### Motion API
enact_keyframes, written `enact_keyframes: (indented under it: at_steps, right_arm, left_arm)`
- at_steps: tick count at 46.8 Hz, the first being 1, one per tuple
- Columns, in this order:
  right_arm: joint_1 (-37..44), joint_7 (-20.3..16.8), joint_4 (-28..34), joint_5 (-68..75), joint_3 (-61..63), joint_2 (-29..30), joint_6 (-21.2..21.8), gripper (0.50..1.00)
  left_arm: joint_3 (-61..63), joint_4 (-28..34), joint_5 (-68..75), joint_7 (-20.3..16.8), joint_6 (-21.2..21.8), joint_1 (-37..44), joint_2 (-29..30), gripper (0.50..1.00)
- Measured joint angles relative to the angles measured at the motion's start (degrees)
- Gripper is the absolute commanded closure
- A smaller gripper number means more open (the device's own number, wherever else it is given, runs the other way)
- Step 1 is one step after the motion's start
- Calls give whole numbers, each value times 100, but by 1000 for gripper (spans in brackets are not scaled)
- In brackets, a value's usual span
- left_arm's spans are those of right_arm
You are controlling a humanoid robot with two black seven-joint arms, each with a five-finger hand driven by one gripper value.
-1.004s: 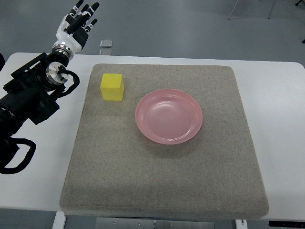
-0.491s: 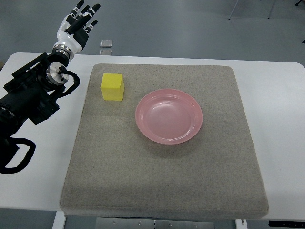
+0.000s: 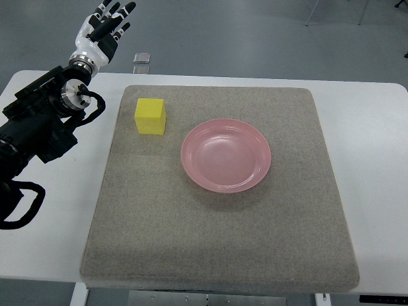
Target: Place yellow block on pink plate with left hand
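A yellow block (image 3: 150, 116) sits on the grey mat (image 3: 217, 223), near its far left corner. A pink plate (image 3: 225, 155) lies on the mat to the right of the block, empty. My left hand (image 3: 102, 29) is raised beyond the table's far left edge, well above and left of the block. Its fingers are spread and hold nothing. The black left arm (image 3: 38, 127) comes in from the left edge. The right arm is not in view.
The mat lies on a white table (image 3: 370, 140). A small grey object (image 3: 141, 58) sits at the table's far edge, right of my left hand. Grey floor lies beyond the table.
My left hand and arm have barely moved. The block and plate have not moved.
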Motion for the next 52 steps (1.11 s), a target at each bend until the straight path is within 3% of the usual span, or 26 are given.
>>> enact_keyframes:
  at_steps: [15,26,39,52]
  right_arm:
    - [-2,-1,0,2,0,0,3,576]
    - [-3,0,0,2,0,0,3,576]
    - [0,-1,0,-1,0,0,3,576]
    - [-1,0,0,1,0,0,1,576]
  left_arm:
    - [546,-212,627,-4,-87,-66,69,506]
    - [1158,-1138,1219,-12,-95,-375,565,506]
    - [3139,-2322,1705,8,-96,-1134,1451,506]
    - [4262,-3516,3420,8,-141,-1800,2262,506]
